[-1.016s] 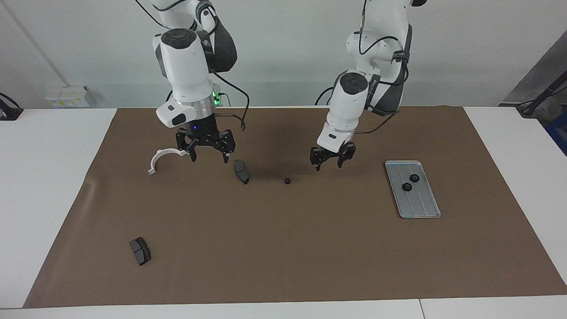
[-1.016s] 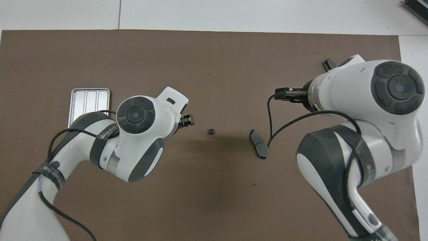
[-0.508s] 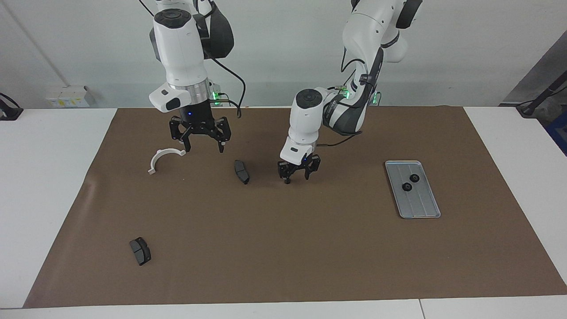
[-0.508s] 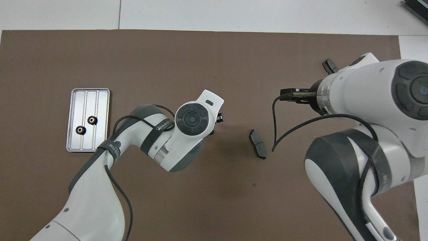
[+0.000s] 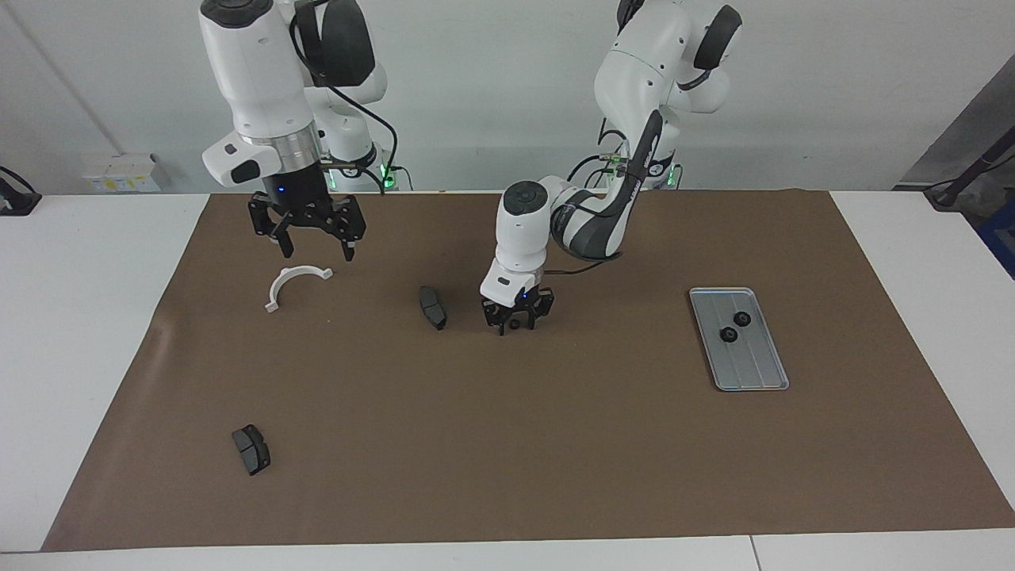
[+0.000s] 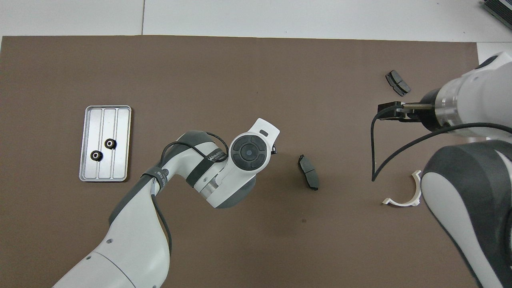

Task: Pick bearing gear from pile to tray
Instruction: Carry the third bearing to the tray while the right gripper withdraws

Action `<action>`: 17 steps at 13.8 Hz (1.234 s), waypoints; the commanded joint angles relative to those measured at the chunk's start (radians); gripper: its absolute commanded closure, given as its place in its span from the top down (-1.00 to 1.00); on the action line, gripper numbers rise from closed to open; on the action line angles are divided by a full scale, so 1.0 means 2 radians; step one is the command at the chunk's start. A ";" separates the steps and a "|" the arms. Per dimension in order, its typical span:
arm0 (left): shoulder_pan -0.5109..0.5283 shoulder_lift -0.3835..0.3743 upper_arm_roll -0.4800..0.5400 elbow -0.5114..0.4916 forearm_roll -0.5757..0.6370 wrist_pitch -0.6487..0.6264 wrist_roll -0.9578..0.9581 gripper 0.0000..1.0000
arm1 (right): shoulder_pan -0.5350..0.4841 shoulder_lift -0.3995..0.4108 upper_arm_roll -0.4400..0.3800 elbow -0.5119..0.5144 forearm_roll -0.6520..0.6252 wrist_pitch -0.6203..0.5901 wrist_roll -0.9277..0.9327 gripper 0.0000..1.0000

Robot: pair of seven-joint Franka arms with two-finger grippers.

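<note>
Down on the mat, the left pincer [image 5: 515, 324] straddles a tiny black round gear [image 5: 515, 323], half-spread.

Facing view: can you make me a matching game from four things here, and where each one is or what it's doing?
1. tray
2. white bracket
3. left gripper
4. right gripper

A. up in the air, open
B. down at the mat, at a small black gear
C. holds two black gears
D. lies on the mat, toward the right arm's end

Pairs: 1-C, 2-D, 3-B, 4-A
</note>
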State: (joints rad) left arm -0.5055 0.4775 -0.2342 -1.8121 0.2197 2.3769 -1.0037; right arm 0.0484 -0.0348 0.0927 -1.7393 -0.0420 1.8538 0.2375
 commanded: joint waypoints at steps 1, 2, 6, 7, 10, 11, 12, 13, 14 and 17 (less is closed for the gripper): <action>-0.009 0.006 0.007 0.006 0.010 -0.002 -0.011 -0.17 | 0.015 -0.004 -0.039 0.018 0.021 -0.041 -0.038 1.00; -0.009 0.007 0.007 0.006 0.010 -0.002 -0.011 -0.31 | 0.015 -0.004 -0.047 0.024 0.021 -0.052 -0.044 1.00; -0.008 0.005 0.007 0.005 0.010 -0.003 -0.007 -0.86 | 0.006 0.000 -0.059 0.064 0.016 -0.118 -0.050 1.00; -0.006 0.003 0.007 0.005 0.010 -0.005 -0.007 -0.96 | 0.003 0.004 -0.060 0.073 0.013 -0.128 -0.050 1.00; 0.015 -0.021 0.007 0.009 0.009 -0.019 -0.002 -1.00 | 0.003 0.009 -0.061 0.080 0.012 -0.144 -0.050 1.00; 0.034 -0.034 0.005 0.009 0.009 -0.030 0.001 -1.00 | 0.003 0.008 -0.061 0.080 0.012 -0.147 -0.050 1.00; 0.047 -0.045 0.006 0.009 0.009 -0.042 0.008 -1.00 | 0.003 0.008 -0.061 0.080 0.011 -0.152 -0.050 1.00; 0.065 -0.057 0.005 0.007 0.008 -0.053 0.026 -1.00 | 0.003 0.008 -0.061 0.080 0.010 -0.153 -0.049 1.00; 0.091 -0.071 0.004 0.003 0.002 -0.063 0.053 -1.00 | 0.000 0.010 -0.060 0.080 0.010 -0.153 -0.050 1.00; 0.167 -0.114 0.003 0.002 -0.079 -0.108 0.193 -1.00 | 0.000 0.014 -0.057 0.080 0.011 -0.151 -0.049 1.00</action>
State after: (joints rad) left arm -0.2533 0.3236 -0.2185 -1.7801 0.1438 2.2186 -0.7728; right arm 0.0598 -0.0223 -0.0302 -1.6051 -0.0254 1.5698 0.1642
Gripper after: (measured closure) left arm 0.771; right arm 0.000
